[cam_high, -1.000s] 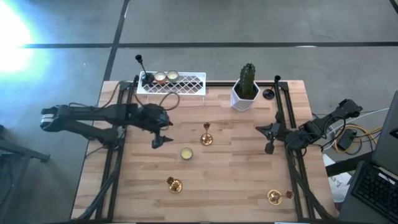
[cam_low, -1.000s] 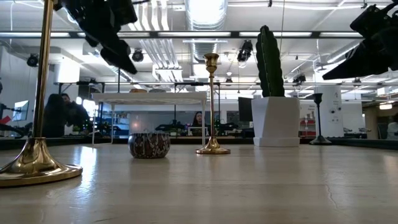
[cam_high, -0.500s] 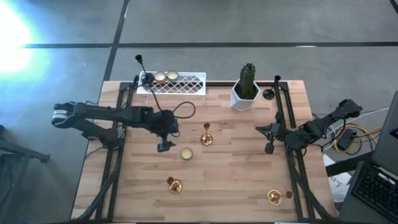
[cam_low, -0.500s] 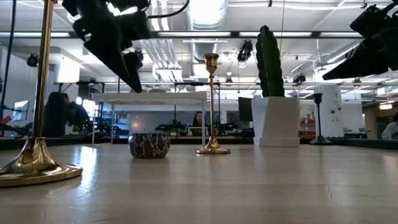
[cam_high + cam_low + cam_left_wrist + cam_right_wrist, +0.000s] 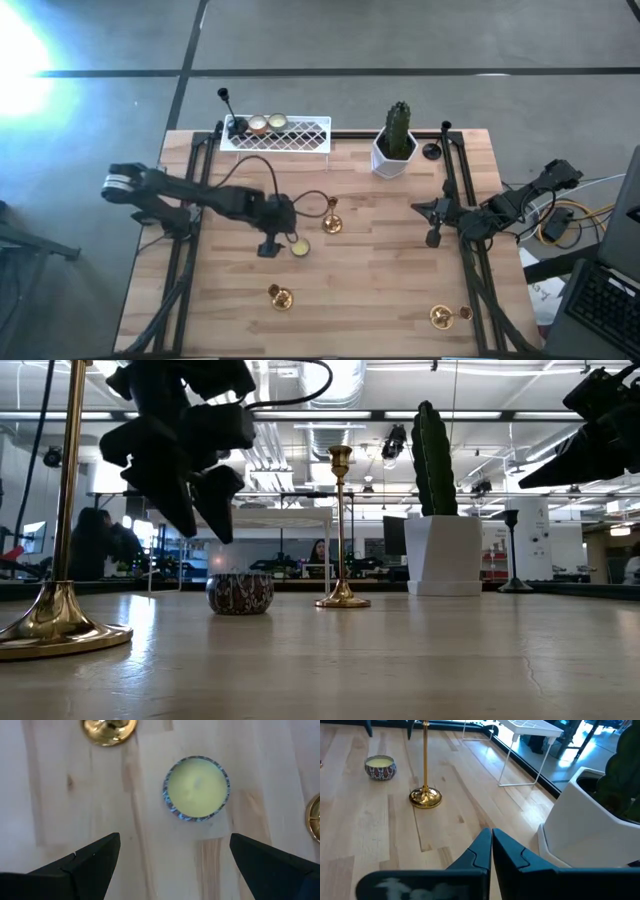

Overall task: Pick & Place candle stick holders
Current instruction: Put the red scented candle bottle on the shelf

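Above the cream-filled low cup [image 5: 196, 788] — left end effector [image 5: 175, 851], fingers spread, empty.

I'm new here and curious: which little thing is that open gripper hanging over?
Start at the white wire tray at the table's back edge and come toward the middle. There the left gripper hovers open beside a low round cup. Unlike the tall gold stemmed holder nearby, it is squat, patterned outside, pale yellow inside.

Robotics lab; exposed ceiling ducts [image 5: 330, 385], concrete floor [image 5: 400, 35].
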Controlling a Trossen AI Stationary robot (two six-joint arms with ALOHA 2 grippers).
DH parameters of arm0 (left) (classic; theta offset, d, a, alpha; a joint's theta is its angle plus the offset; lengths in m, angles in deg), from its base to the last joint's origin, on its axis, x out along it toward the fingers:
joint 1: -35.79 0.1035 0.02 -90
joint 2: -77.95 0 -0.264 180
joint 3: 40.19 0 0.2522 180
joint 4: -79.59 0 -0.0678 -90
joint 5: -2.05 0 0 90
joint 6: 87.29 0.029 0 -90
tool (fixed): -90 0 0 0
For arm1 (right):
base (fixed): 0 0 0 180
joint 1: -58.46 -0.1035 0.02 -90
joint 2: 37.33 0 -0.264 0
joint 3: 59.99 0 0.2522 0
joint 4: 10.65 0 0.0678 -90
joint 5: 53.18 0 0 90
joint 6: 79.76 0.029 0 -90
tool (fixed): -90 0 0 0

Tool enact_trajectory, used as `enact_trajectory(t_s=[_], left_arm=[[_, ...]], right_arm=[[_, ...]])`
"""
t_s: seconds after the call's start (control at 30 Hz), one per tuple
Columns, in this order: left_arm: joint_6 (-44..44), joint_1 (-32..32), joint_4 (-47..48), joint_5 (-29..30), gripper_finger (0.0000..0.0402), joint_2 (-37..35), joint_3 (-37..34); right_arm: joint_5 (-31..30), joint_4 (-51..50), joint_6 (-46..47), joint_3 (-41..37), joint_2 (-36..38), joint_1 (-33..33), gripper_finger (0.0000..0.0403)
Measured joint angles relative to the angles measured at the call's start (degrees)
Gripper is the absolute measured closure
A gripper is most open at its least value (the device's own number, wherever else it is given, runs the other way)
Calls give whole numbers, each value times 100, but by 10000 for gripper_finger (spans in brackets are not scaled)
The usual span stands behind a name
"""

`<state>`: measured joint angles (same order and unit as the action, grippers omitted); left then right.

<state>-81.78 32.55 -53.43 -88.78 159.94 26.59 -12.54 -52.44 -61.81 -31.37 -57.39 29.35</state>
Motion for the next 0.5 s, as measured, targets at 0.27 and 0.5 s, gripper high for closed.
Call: enact_trajectory(t_s=[0.27, 0.5], left_arm=[[467, -97, -244, 33, 21, 348, 142], [1048, -99, -138, -273, 21, 878, 619]], right_arm=[[0, 0, 0, 0, 0, 1, 394], [0, 0, 0, 0, -2, 1, 394]])
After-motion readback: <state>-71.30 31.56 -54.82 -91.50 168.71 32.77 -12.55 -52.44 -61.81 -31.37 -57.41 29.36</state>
